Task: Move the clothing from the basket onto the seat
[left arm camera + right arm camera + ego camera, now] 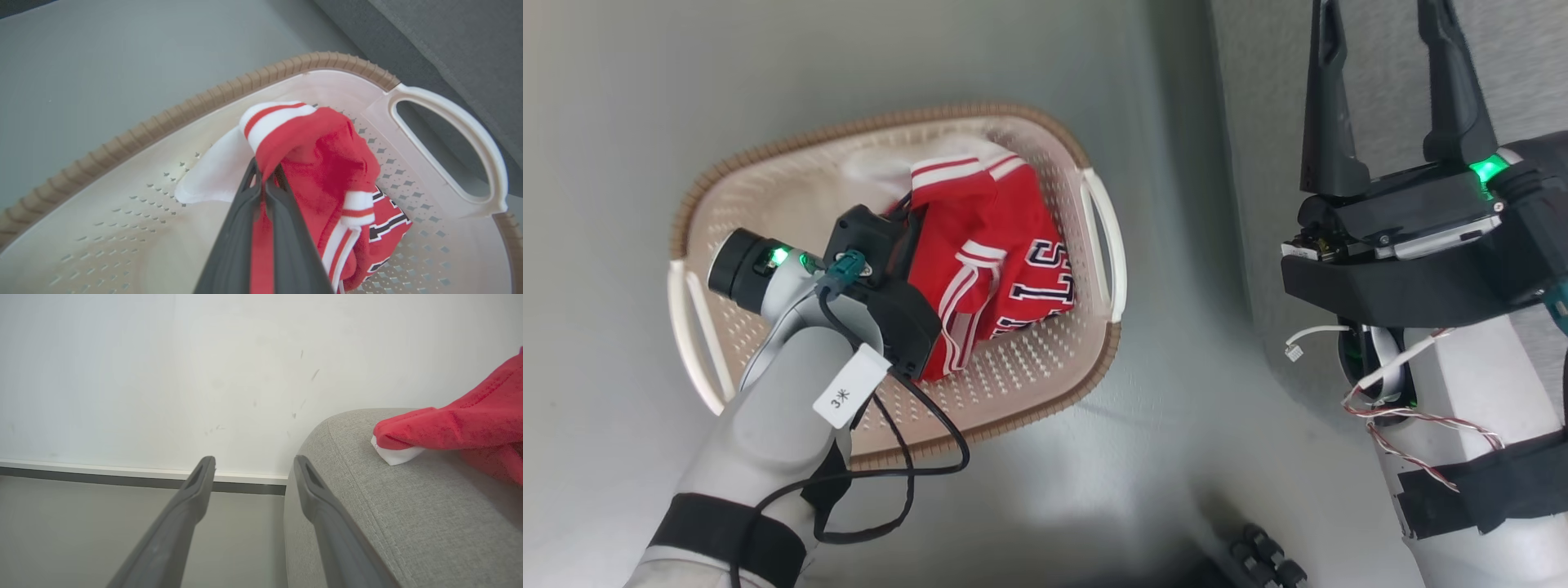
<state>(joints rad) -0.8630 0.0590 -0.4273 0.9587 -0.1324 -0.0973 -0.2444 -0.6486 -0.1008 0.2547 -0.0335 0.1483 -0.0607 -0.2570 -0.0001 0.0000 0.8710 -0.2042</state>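
The cream basket (1054, 408) with a brown rim stands on the grey floor, and the red clothing (988, 245) with white stripes and navy lettering is bunched inside it. My left arm (792, 400) reaches down into the basket from the lower left. In the left wrist view my left gripper (265, 173) is shut on a fold of the clothing (327, 163), which is drawn up above the basket's floor (122, 228). My right gripper (1382, 33) is open and empty beside the grey seat (388, 506). Another red garment (470, 420) lies on that seat.
The seat's edge (1258, 163) runs just right of the basket's handle (1107, 245). A black cable (915, 474) loops off my left forearm. Dark parts (1262, 555) sit at the bottom edge. A white wall with a baseboard (122, 469) stands beyond the right gripper (253, 467).
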